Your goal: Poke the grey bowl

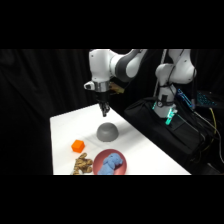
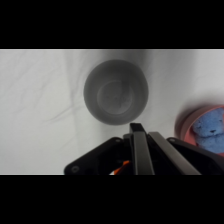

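The grey bowl point(image 1: 107, 131) sits upside down on the white table point(image 1: 65, 125), a smooth matte dome near the middle. My gripper point(image 1: 105, 113) hangs a short way above its far side, pointing down and not touching it. In the wrist view the grey bowl point(image 2: 116, 91) fills the centre, its round base ring facing up. There my gripper point(image 2: 135, 126) reaches up from the bottom edge with its fingers pressed together and nothing between them, the tip just at the bowl's near rim.
A pinkish-red dish point(image 1: 110, 162) holding a blue plush teddy bear stands at the table's front edge, also seen as the pinkish-red dish point(image 2: 202, 127) at the wrist view's right. An orange block point(image 1: 77, 146) and a brownish lump point(image 1: 82, 163) lie front left. A black-draped stand with a robot arm on it borders the right side.
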### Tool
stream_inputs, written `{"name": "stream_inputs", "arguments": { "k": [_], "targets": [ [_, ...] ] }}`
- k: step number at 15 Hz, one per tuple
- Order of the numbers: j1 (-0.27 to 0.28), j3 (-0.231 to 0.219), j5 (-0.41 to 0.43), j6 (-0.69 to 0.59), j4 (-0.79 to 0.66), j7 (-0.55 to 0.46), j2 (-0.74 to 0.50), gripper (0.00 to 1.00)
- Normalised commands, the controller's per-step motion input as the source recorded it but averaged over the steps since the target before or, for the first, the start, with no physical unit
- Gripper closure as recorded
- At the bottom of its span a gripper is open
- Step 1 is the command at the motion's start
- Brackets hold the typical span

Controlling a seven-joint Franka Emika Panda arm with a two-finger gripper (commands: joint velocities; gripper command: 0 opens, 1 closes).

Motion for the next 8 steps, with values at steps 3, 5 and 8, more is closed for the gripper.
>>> {"name": "stream_inputs", "arguments": {
  "k": [3, 5, 8],
  "targets": [
    [0.001, 0.018, -0.009, -0.37, 0.25, -0.07, -0.17, 0.39],
    [0.011, 0.026, -0.022, -0.41, 0.28, 0.0, -0.13, 0.19],
    [0.027, 0.035, -0.063, -0.4, 0.28, 0.08, -0.09, 0.0]
  ]
}}
